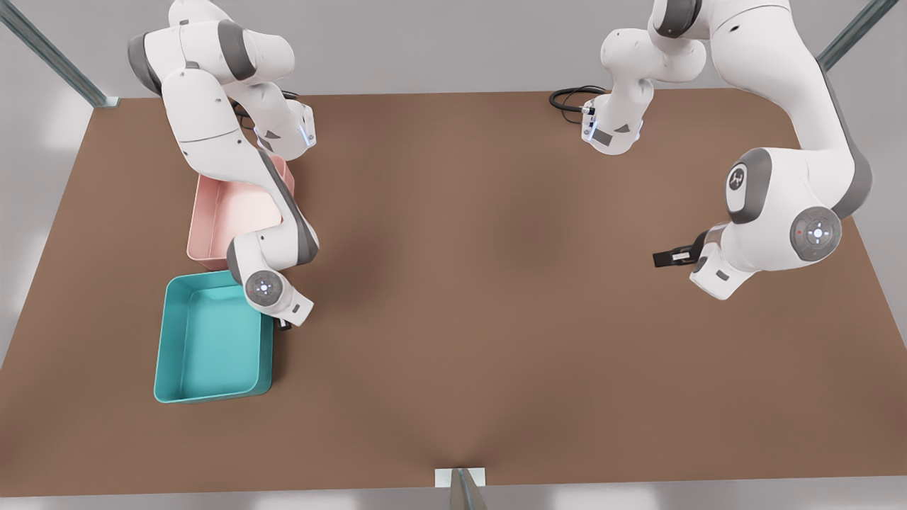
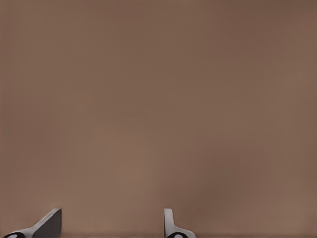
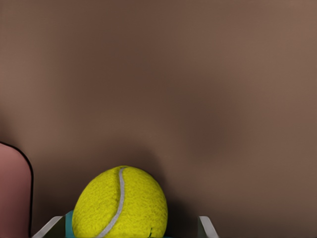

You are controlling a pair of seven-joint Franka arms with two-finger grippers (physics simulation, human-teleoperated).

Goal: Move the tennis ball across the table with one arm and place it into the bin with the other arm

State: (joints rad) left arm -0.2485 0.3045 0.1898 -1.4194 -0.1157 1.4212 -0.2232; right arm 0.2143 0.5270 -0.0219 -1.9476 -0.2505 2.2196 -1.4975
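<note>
- The right gripper [image 1: 285,324] sits low at the teal bin's [image 1: 212,343] edge, on the side toward the front view's right, just past the corner nearest the pink tray [image 1: 230,212].
- In the right wrist view the tennis ball [image 3: 120,203] sits between that gripper's two fingertips [image 3: 49,227], with a sliver of teal showing beneath it and a corner of pink off to one side. The ball lies closer to one finger than the other, and I cannot tell whether the jaws are pressing it or have let go.
- In the front view the arm's wrist covers the ball.
- The left gripper [image 1: 666,257] hangs over bare table [image 1: 482,283] toward the front view's right, well apart from both trays, its dark fingers pointing toward the middle.
- From the left wrist view its fingertips [image 2: 49,223] stand spread apart over brown tabletop, with nothing between them: released.
- The pink tray lies just beyond the teal bin, partly hidden behind the arm's links.
- A black cable [image 1: 570,99] loops on the table's far edge near the other arm's base.
</note>
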